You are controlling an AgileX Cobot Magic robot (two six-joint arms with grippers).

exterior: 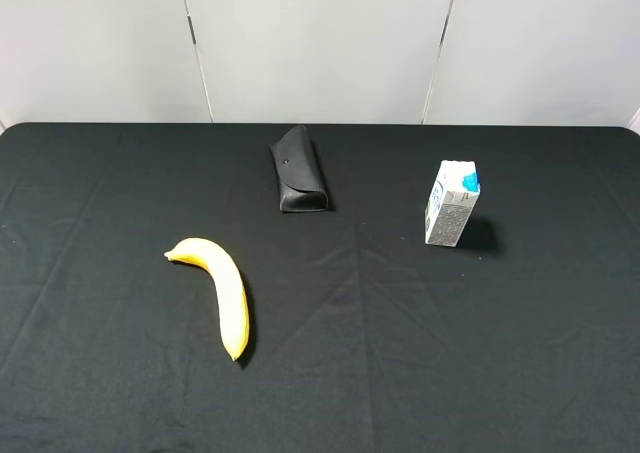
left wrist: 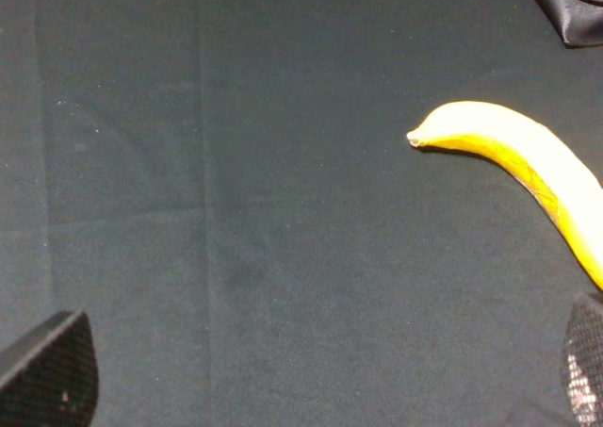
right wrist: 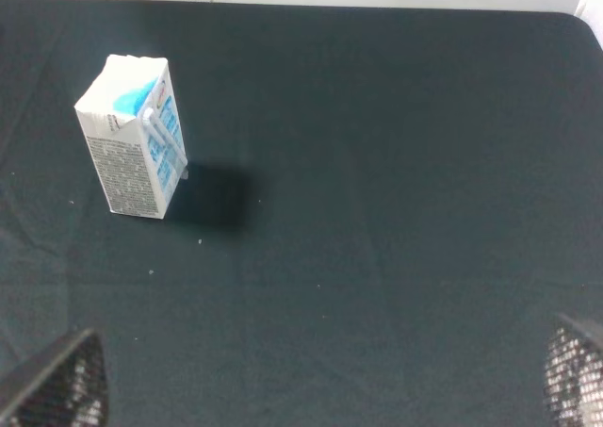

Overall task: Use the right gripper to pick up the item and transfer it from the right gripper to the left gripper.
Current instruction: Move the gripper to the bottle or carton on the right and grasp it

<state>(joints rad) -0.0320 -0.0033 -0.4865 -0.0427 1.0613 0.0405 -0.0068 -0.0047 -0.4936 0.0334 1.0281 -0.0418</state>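
The item, a small white milk carton (exterior: pixel 452 204) with a blue top, stands upright on the black tablecloth at the right. It also shows in the right wrist view (right wrist: pixel 132 150), well ahead of my right gripper (right wrist: pixel 325 380), whose fingertips (right wrist: pixel 57 389) are wide apart and hold nothing. My left gripper (left wrist: pixel 320 375) is open and empty too, with its fingertips (left wrist: pixel 52 375) at the frame corners above bare cloth. Neither gripper shows in the exterior high view.
A yellow banana (exterior: pixel 222 291) lies at the left front, and it also shows in the left wrist view (left wrist: pixel 528 168). A black glasses case (exterior: pixel 298 172) lies at the back middle, its corner in the left wrist view (left wrist: pixel 575 8). The table's far edge meets a white wall (exterior: pixel 320 43).
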